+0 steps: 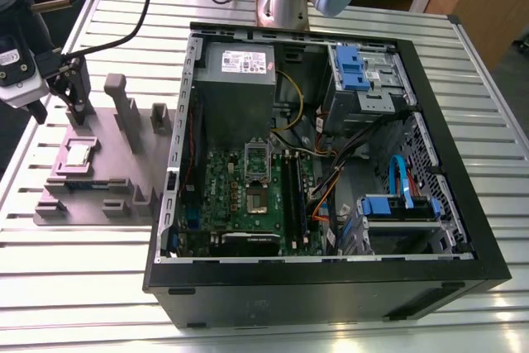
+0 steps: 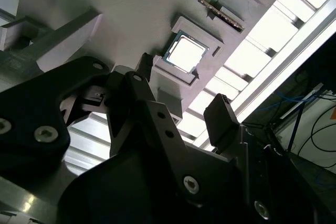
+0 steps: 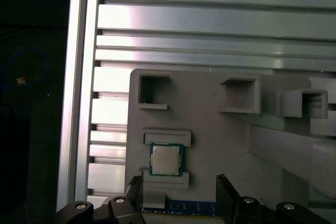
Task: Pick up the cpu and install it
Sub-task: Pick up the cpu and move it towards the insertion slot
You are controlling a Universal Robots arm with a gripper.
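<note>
The cpu (image 1: 78, 155) is a small silvery square chip lying flat in a recess of a grey holder plate (image 1: 124, 167) at the exterior view's left. My gripper (image 1: 59, 112) hangs open just above and behind it, with nothing between its dark fingers. In both wrist views the cpu (image 2: 186, 55) (image 3: 166, 159) lies a short way beyond the fingertips (image 2: 219, 113) (image 3: 224, 190), roughly in line with the gap between them. The dark square socket (image 1: 258, 201) sits on the green motherboard inside the open computer case (image 1: 463, 229), its metal frame raised.
The holder plate carries upright grey posts (image 1: 116, 93) and brackets, plus a memory stick (image 3: 191, 206) near the cpu. A grey power supply (image 1: 235, 72), blue drive bays (image 1: 351, 68) and cables fill the case. The slatted metal table (image 1: 74, 287) lies all around.
</note>
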